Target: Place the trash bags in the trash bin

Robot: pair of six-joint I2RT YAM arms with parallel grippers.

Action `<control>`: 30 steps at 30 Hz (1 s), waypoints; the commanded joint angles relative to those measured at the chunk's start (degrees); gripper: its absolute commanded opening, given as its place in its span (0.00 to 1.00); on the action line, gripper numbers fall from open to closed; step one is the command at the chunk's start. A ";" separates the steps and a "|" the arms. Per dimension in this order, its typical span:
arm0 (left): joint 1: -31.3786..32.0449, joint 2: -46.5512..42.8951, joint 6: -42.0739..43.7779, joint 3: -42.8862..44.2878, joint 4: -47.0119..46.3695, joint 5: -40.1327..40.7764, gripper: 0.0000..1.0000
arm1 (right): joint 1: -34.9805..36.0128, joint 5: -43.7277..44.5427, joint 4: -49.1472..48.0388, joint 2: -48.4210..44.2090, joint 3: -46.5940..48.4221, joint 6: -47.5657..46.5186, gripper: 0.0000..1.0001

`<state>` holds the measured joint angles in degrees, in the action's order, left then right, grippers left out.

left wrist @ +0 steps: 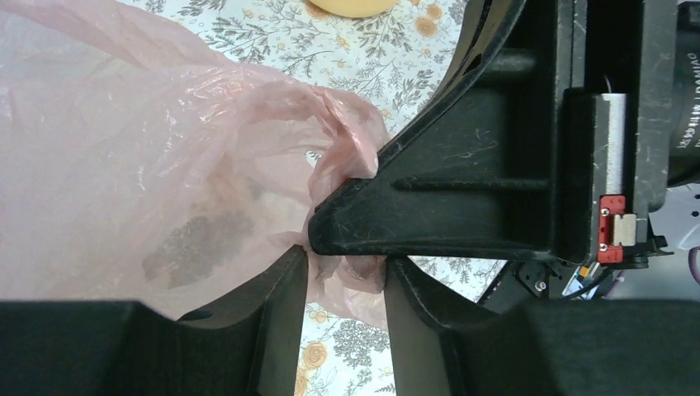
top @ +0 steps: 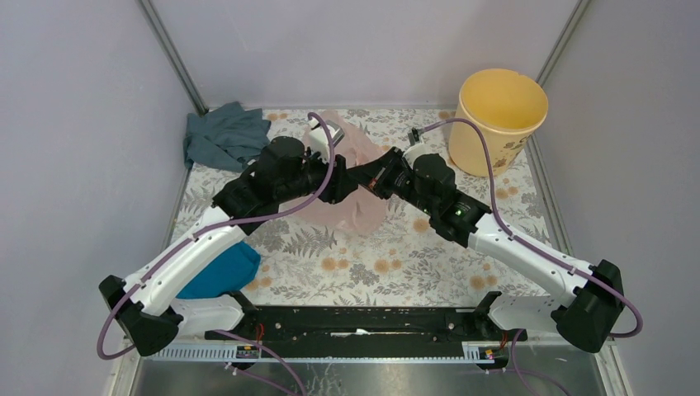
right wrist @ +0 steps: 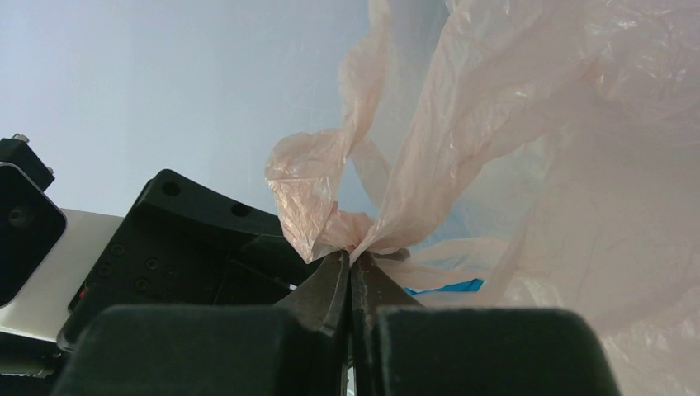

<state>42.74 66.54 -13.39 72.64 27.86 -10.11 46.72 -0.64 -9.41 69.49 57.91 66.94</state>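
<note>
Pink filmy trash bag (top: 366, 213) hangs left of the trash bin (top: 502, 115), pinched tight by the right gripper (right wrist: 351, 260). The left gripper (left wrist: 345, 276) has its jaws apart around the film.

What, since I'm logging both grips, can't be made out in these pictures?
- Top view: the grip on the thin translucent pale pink plastic bag, hidden under the black wrists.
- Left wrist view: whether the left gripper clamps the bag; film fills its gap.
- Left wrist view: the round yellow-orange plastic bucket, cut by the top edge.
</note>
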 commanded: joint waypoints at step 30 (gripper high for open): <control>0.24 -5.40 5.33 -9.56 -7.95 15.46 0.00 | -14.25 47.96 29.79 -3.27 15.37 -63.98 1.00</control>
<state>43.05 63.31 -9.10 64.53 24.99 4.69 42.41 46.44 18.96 59.92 65.10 11.29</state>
